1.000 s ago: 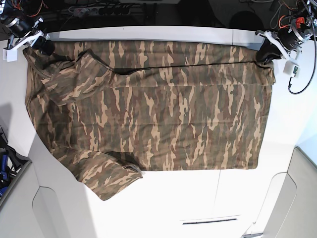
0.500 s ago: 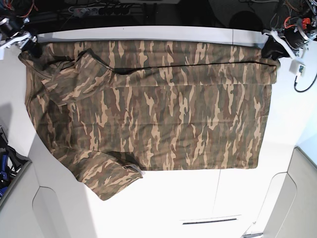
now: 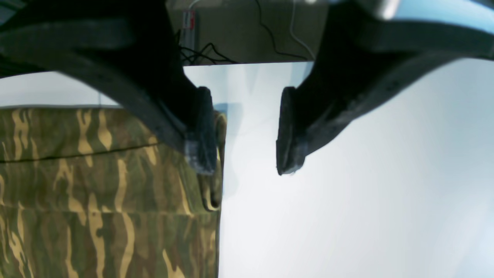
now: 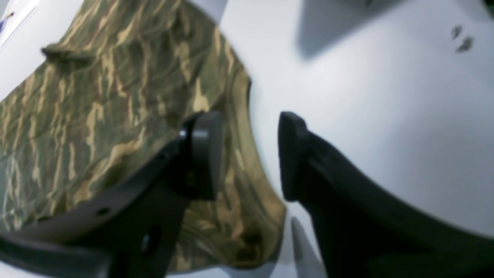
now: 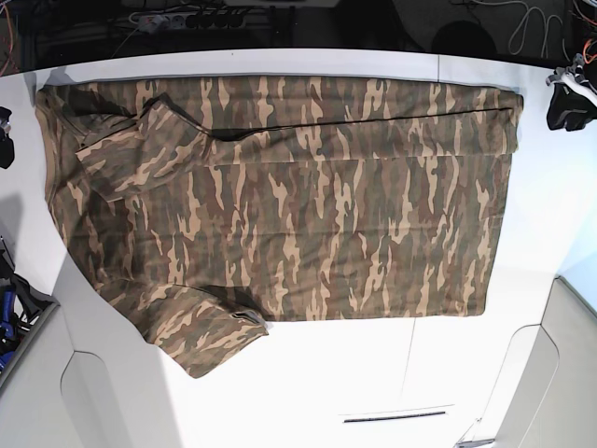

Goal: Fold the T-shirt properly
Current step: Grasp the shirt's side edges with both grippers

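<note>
The camouflage T-shirt (image 5: 298, 205) lies spread flat on the white table (image 5: 373, 373). Its far edge is folded over along a dark line. One sleeve (image 5: 201, 327) sticks out at the front left. My left gripper (image 5: 566, 107) hangs at the table's right edge, off the cloth. In the left wrist view it (image 3: 243, 135) is open and empty over bare table, beside the shirt's corner (image 3: 96, 185). My right gripper (image 5: 4, 124) is at the left edge. In the right wrist view it (image 4: 249, 158) is open and empty above the shirt's rounded edge (image 4: 115, 96).
Cables and a power strip (image 5: 187, 17) lie in the dark strip beyond the table's far edge. Grey panels (image 5: 93, 401) flank the table's front. A blue object (image 5: 7, 308) sits at the left border.
Both arms have moved outward from the shirt's far corners to the side edges of the view. The shirt's far edge lies flatter and is free of both grippers.
</note>
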